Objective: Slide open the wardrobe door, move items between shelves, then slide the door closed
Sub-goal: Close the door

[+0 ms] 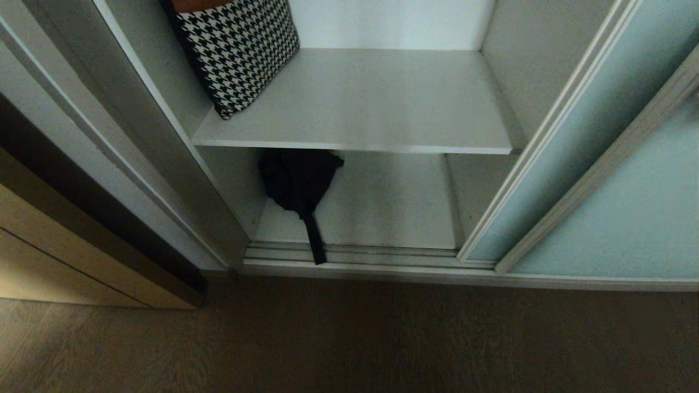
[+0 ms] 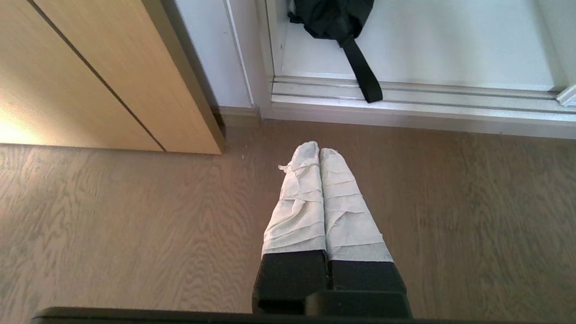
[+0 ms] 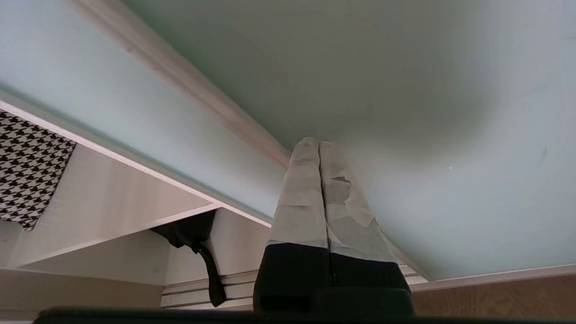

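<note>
The wardrobe stands open. A black-and-white houndstooth bag (image 1: 235, 54) (image 3: 31, 166) leans at the left end of the upper shelf (image 1: 371, 103). Under it a black pouch (image 1: 297, 180) (image 2: 333, 15) (image 3: 189, 231) lies on the lower shelf (image 1: 393, 202), its strap hanging over the floor track. The frosted blue-green sliding door (image 1: 573, 136) (image 3: 427, 90) sits at the right. My right gripper (image 3: 318, 143) is shut and empty, its tips close to the door glass beside a pale frame strip. My left gripper (image 2: 318, 150) is shut and empty above the wooden floor. Neither arm shows in the head view.
A tan wooden cabinet front (image 1: 54, 262) (image 2: 90, 67) stands left of the wardrobe. The ribbed silver floor track (image 1: 382, 252) (image 2: 450, 96) runs along the wardrobe's foot. Brown wood floor (image 1: 349, 338) lies in front. A second frosted panel (image 1: 639, 218) stands nearer at the far right.
</note>
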`<state>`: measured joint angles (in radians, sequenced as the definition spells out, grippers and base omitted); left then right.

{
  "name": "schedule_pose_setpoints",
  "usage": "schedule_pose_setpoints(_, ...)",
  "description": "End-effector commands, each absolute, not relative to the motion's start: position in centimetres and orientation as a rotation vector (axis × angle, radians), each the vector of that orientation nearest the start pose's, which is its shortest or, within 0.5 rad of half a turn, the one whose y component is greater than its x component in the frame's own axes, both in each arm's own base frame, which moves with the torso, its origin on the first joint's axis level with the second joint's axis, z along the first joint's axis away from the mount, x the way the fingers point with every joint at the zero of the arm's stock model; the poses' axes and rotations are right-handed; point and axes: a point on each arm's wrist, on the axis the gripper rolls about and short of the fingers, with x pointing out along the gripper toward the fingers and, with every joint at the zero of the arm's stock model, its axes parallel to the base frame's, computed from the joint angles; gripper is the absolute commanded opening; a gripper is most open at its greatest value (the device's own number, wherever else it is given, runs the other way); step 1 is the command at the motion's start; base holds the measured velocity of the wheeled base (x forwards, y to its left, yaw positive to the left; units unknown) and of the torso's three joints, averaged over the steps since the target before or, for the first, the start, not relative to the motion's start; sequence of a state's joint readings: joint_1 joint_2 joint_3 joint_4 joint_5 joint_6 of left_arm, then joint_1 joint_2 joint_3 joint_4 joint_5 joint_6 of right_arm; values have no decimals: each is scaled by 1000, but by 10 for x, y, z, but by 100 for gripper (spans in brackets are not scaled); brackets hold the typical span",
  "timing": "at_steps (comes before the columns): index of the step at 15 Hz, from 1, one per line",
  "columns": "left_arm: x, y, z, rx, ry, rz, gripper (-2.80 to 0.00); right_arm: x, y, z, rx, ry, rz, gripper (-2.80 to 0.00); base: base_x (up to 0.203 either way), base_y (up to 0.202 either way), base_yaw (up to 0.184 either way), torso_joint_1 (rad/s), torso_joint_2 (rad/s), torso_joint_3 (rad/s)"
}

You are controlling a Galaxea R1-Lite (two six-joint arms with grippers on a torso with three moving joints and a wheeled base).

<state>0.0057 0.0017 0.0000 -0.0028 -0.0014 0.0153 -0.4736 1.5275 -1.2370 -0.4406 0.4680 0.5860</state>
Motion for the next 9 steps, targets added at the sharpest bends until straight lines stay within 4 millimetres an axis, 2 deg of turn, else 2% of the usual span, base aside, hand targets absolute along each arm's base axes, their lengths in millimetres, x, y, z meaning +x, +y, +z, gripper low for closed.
schedule_pose_setpoints(1, -23, 0, 76, 15, 0, 5, -280, 254, -115, 335, 524, -121, 48, -280, 0, 0, 0, 0, 0, 0)
schedule_pose_setpoints(9, -23, 0, 76, 15, 0, 5, -280, 265, -115, 328, 532, -98, 56, -280, 0, 0, 0, 0, 0, 0)
